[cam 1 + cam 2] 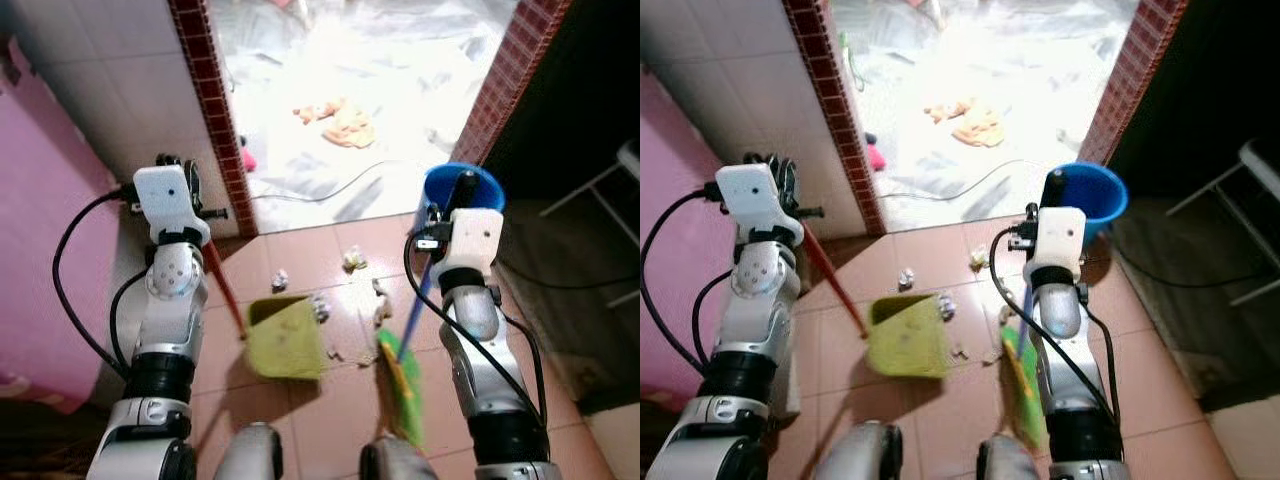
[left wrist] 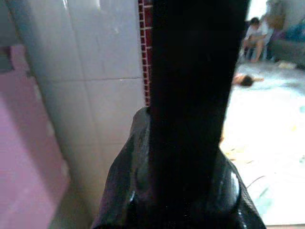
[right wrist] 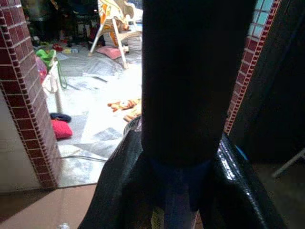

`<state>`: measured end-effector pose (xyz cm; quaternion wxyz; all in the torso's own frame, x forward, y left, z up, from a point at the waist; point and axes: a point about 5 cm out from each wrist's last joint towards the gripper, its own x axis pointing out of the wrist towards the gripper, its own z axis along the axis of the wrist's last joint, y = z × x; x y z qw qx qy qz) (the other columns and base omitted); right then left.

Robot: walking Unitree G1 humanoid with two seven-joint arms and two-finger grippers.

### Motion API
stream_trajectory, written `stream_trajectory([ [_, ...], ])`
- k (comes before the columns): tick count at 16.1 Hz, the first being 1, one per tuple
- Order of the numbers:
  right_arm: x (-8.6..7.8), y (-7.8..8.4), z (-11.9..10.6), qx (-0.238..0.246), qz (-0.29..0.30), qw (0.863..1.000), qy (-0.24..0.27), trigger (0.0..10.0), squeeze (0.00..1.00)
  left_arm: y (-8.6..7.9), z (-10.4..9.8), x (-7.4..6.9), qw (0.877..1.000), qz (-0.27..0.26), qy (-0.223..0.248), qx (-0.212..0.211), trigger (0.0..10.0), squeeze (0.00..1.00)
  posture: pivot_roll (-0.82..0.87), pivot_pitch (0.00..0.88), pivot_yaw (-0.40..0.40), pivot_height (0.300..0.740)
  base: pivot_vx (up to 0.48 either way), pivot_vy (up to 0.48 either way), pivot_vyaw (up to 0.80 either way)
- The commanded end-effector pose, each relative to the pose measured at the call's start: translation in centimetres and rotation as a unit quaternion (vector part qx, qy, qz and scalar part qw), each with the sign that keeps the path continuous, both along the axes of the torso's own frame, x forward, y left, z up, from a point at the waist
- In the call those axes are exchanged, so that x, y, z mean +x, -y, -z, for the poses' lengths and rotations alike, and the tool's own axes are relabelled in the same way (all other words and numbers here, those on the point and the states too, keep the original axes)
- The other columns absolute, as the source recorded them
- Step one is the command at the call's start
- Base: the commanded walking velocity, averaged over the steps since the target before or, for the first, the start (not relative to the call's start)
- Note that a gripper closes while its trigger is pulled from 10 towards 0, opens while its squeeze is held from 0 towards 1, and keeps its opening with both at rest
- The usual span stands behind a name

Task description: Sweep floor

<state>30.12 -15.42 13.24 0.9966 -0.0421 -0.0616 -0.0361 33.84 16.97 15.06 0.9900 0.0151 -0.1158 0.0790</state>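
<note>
Your left gripper [image 1: 185,178] is clenching the red handle of the dustpan [image 1: 285,337], which is resting on the tiled floor [image 1: 300,420]. Your right gripper [image 1: 452,195] is clenching the blue-handled broom [image 1: 402,385], bristles just beside the dustpan, paper scraps [image 1: 355,260] lying near.

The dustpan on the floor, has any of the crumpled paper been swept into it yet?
No, the yellow-green dustpan looks bare inside, while the paper scraps lie on the tiles beyond and beside it.
</note>
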Motion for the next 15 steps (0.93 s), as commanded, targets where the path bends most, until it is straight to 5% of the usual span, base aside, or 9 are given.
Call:
stream_trajectory([
  [1, -0.3, 0.7, -0.8, -0.002, 0.012, 1.000, 0.019, 10.0, 0.00, 0.2, -0.1, 0.0, 1.000, -0.001, 0.009, 0.021, 10.0, 0.00, -0.07, 0.152, 0.047, 0.740, 0.000, 0.000, 0.00],
  [5, -0.7, 0.9, -0.7, -0.019, 0.017, 1.000, 0.014, 10.0, 0.00, 0.0, 0.8, 0.5, 0.999, -0.004, -0.003, 0.039, 10.0, 0.00, -0.09, 0.177, 0.041, 0.740, 0.000, 0.000, 0.00],
  [10, -1.6, 1.7, -0.6, -0.014, 0.035, 0.999, 0.010, 10.0, 0.00, 1.9, 2.0, 1.1, 0.999, -0.009, 0.004, 0.041, 10.0, 0.00, -0.12, 0.202, 0.047, 0.740, 0.000, 0.000, 0.00],
  [15, -1.0, 1.0, -1.4, 0.029, 0.021, 0.999, 0.023, 10.0, 0.00, 4.4, 2.5, 1.6, 1.000, -0.011, -0.014, -0.023, 10.0, 0.00, -0.12, 0.213, 0.044, 0.740, 0.000, 0.000, 0.00],
])
